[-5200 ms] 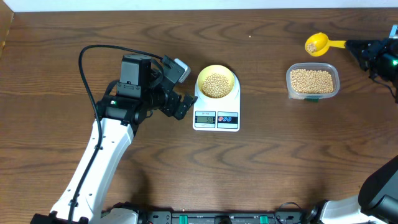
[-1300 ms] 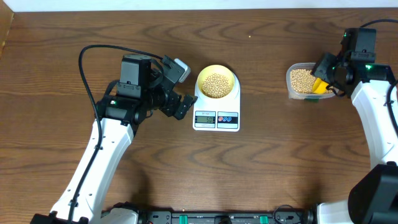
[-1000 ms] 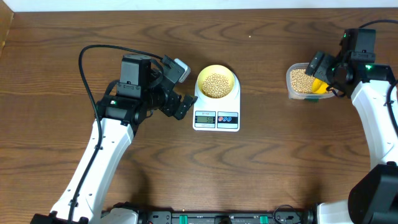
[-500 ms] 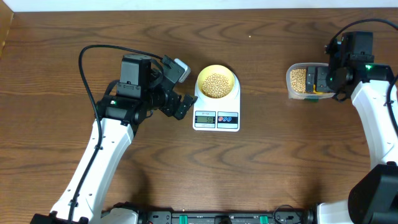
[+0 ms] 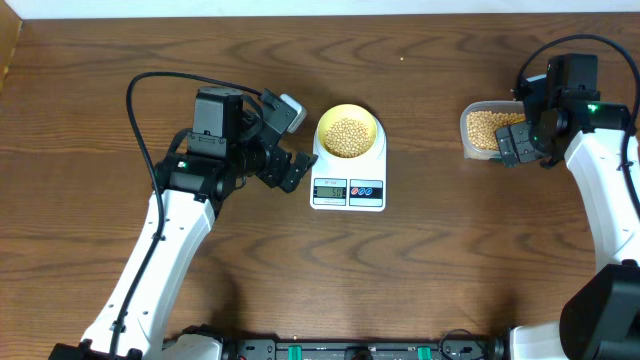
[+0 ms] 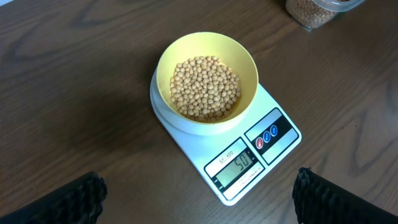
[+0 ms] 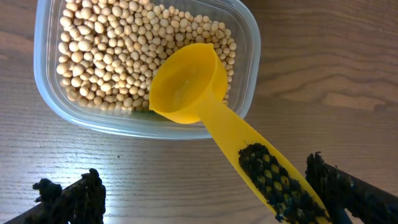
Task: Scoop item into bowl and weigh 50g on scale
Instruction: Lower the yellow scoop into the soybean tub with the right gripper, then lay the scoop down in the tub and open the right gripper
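Nearest the front edge of the table (image 5: 430, 280): left arm (image 5: 170, 240) rising from its base, ending in left gripper (image 5: 291, 140) with jaws spread wide and empty, hovering just beside the left flank of the scale (image 6: 202, 146). On the scale's front strip, LCD (image 6: 239, 163) showing 50, next to 3 round buttons (image 6: 268, 135). At the scale's far end, seated on its platform, the bowl (image 6: 160, 68), upright, partly filled with the item (image 6: 205, 87), a heap of small tan beans. Well apart to the right, at similar depth: clear tub (image 7: 250, 59) holding more of the item, with yellow scoop (image 7: 186, 87) lying empty on top, handle crossing the tub's rim. Over that rim, right gripper (image 5: 518, 143) released, fingers (image 7: 78, 196) wide apart on either side of the handle; contact with the handle's black-padded end possibly present, not resolvable.
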Motion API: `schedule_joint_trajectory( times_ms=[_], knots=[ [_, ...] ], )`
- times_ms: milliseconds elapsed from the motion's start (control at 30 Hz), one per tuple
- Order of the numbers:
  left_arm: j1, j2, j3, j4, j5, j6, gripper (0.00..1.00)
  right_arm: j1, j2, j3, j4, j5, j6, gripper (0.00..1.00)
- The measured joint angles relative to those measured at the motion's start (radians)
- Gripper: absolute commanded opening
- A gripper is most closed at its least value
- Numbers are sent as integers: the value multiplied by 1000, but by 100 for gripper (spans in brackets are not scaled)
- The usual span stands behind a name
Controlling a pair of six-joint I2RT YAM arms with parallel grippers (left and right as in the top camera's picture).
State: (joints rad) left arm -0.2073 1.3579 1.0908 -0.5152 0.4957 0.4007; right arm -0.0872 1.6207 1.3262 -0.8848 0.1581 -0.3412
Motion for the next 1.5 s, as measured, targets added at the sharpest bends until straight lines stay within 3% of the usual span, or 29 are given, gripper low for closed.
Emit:
schedule_joint_trajectory(
  times_ms=[367, 900, 1500],
  knots=[
    [0, 0, 0, 0, 0, 0, 97, 0, -10, 0, 5, 20, -29, 99],
    [0, 0, 0, 0, 0, 0, 98, 0, -158, 0, 68, 31, -32, 99],
    [0, 0, 0, 0, 0, 0, 97, 0, -271, 0, 79, -88, -24, 99]
  ],
)
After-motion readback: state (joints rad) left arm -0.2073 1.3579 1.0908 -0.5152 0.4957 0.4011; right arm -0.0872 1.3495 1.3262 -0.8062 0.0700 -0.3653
